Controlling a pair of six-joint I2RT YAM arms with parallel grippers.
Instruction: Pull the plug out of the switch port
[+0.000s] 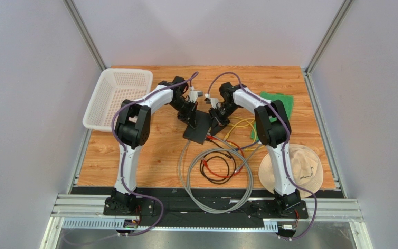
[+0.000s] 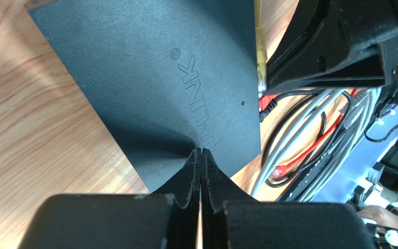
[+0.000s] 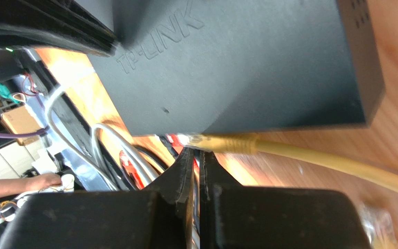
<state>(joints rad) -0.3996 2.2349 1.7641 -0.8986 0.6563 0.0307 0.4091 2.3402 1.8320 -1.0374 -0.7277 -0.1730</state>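
Now, switch (image 1: 197, 128) (image 2: 159, 78) (image 3: 237, 62): flat, matte-black, finely pebbled rectangular box with an embossed maker's name. It sits near the table's middle between the two grippers, turned cornerwise in the top view.
Switch side wall: smooth, with a small cluster of vent holes near one corner, seen by the right wrist.
Plug (image 3: 227, 142) (image 2: 261, 57): glossy yellow boot with a clear plastic tip, lying close against the switch's port edge. Whether it is seated in a port cannot be told.
Yellow cable (image 3: 341, 166) (image 1: 240, 123): round, smooth cord running away from the plug over the wood.
Left gripper (image 2: 201, 153) (image 1: 188, 118): black, rough-edged fingers clenched together with nothing between them, tips resting on the switch's top face by the lettering.
Right gripper (image 3: 196, 151) (image 1: 215, 124): black fingers pressed together with only a hairline seam, tips just under the plug's clear end. A hold on the plug is not evident.
Table (image 1: 149, 166): warm wood-grain board, streaky pattern.
Grey cable (image 1: 219, 199): thick, smooth, wound into wide oval loops near the front edge.
Red and black cables (image 1: 216, 166): thin cords coiled inside the grey loops.
Basket (image 1: 118, 96): white plastic, rectangular, perforated floor and walls, at the far left.
Green cloth (image 1: 281, 104): flat, folded, at the far right.
Hat (image 1: 294, 168): cream fabric, rounded brim, at the near right.
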